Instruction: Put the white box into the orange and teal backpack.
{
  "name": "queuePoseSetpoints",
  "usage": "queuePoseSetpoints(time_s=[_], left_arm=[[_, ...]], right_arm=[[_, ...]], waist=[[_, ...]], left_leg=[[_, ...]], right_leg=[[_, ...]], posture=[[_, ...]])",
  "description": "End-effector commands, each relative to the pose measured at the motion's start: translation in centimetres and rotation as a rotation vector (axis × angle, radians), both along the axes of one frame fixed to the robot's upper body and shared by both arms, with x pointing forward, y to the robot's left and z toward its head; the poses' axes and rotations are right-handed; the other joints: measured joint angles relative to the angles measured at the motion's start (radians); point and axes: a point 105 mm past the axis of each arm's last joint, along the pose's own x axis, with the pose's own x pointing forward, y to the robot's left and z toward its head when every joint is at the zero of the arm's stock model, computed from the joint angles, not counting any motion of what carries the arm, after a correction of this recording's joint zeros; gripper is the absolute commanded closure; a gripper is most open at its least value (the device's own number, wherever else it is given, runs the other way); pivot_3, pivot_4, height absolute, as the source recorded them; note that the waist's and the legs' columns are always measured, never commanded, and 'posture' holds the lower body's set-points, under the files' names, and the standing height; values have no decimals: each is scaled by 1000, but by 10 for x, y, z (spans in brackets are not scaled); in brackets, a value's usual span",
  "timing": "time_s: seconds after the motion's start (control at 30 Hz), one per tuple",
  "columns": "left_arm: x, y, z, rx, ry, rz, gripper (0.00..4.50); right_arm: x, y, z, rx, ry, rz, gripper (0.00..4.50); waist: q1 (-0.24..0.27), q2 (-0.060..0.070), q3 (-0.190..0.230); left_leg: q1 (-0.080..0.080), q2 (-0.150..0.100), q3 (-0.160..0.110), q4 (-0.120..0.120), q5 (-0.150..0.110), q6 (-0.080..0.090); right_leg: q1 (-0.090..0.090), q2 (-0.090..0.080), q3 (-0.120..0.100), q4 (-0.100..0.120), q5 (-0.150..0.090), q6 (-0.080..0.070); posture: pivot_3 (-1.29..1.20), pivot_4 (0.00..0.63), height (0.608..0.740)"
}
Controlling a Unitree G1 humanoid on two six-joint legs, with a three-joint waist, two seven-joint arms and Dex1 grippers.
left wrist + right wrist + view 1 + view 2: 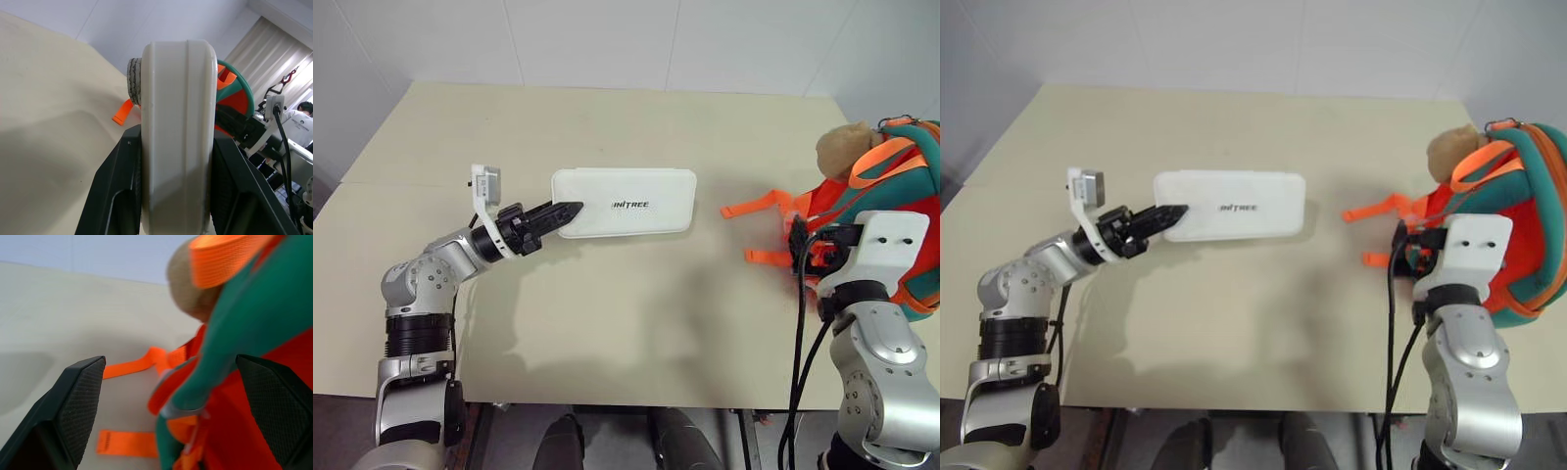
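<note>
Box clamped in left claw, right claw wide open, seemingly against backpack

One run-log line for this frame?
left gripper: shut on white box, above table | right gripper: open at orange and teal backpack

The white box is held above the desk at its left end by the left tool. Well to its right, the orange and teal backpack is set on the desk's right edge, with the right tool just before it.
</note>
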Motion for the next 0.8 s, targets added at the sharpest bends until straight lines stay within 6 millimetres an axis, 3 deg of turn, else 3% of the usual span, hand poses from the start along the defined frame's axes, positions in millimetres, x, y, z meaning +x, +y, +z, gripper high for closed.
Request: queuePoseSetpoints(time_s=[0.03,0.27,0.47,0.57,0.8], left_arm=[[-4,-1,17,1,-78,-20,3162],[-7,3,18,8,-88,-1,3162],[-11,2,14,8,-85,11,3163],[-13,1,12,8,-88,15,3163],[-18,6,9,11,-92,52,3163]], right_arm=[[3,-19,9,7,-53,-78,0],[22,-32,8,32,-71,-102,0],[56,-36,8,39,-66,-82,0],[68,-42,5,21,-41,-108,560],[73,-52,4,44,-39,-123,2925]], waist=[[0,0,0],[-2,0,0],[-4,0,0],[-4,0,0],[-4,0,0]], left_leg=[[0,0,0,0,0,0],[0,0,0,0,0,0],[0,0,0,0,0,0],[0,0,1,0,0,0],[0,0,1,0,0,0]], right_leg=[[0,0,0,0,0,0],[0,0,0,0,0,0],[0,0,0,1,0,0],[0,0,0,1,0,0],[0,0,0,1,0,0]], posture=[[0,150,740],[0,150,740],[0,150,740],[0,150,740],[0,150,740]])
